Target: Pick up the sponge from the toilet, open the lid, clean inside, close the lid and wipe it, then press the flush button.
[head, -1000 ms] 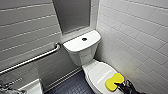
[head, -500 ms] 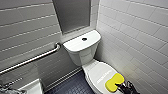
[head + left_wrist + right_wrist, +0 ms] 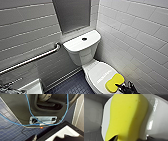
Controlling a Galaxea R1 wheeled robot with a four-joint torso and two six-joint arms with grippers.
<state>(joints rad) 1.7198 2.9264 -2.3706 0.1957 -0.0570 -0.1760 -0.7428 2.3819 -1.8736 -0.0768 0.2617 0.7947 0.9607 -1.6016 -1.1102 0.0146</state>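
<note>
A: Where's the sponge (image 3: 114, 82)?
B: Yellow, lying flat on the toilet's (image 3: 82, 53) shut lid (image 3: 100, 72), at the lid's front end, well apart from the flush button (image 3: 84, 39) on the tank.
A: And the right claw (image 3: 123, 86)?
B: At the toilet's front edge, tips spread wide around the sponge's near end (one each side in the wrist view) — whether they press it, I can't tell.

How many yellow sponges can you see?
1. The sponge lies on the closed lid of the toilet, by the right claw. More could be hidden.
</note>
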